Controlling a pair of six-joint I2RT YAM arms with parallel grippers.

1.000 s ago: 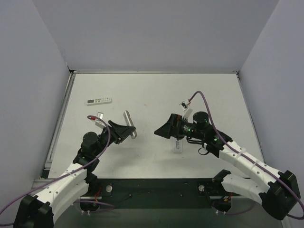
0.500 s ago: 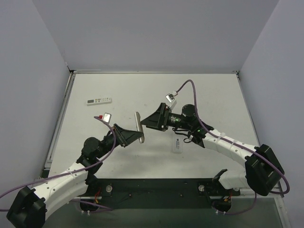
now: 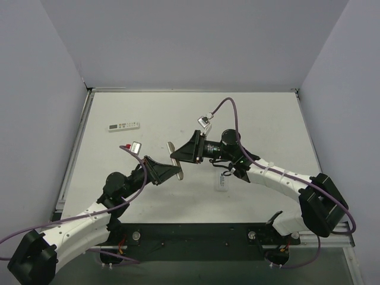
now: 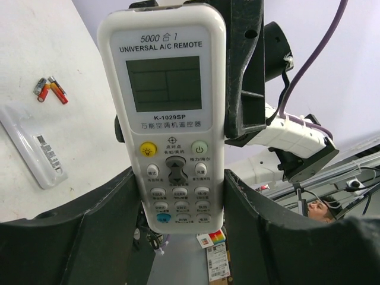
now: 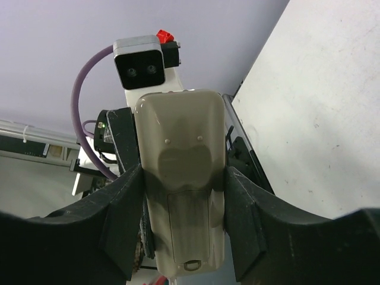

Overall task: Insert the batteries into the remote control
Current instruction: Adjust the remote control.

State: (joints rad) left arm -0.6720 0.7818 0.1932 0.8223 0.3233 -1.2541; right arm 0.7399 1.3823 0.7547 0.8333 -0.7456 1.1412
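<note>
A long white A/C remote (image 4: 172, 89) with a grey display hangs in the air between the arms, and both grippers are on it. My left gripper (image 4: 181, 184) is shut on its button end. My right gripper (image 5: 181, 178) is shut on its beige back (image 5: 178, 136), pads against both sides near the battery cover. From above, this remote (image 3: 173, 149) sits between left gripper (image 3: 176, 172) and right gripper (image 3: 177, 157). The small slim remote control (image 3: 123, 126) lies on the table at the back left. The batteries (image 4: 50, 90), tiny with red-orange marks, lie together on the table.
A slim white piece with a barcode label (image 3: 221, 181) lies flat under the right arm, also in the left wrist view (image 4: 32, 145). Grey walls close the table (image 3: 267, 119) on three sides. The right arm's purple cable (image 3: 222, 107) arches above it.
The right gripper has swung left to the held long remote and closed on it. The left arm has carried that remote right, toward the middle.
</note>
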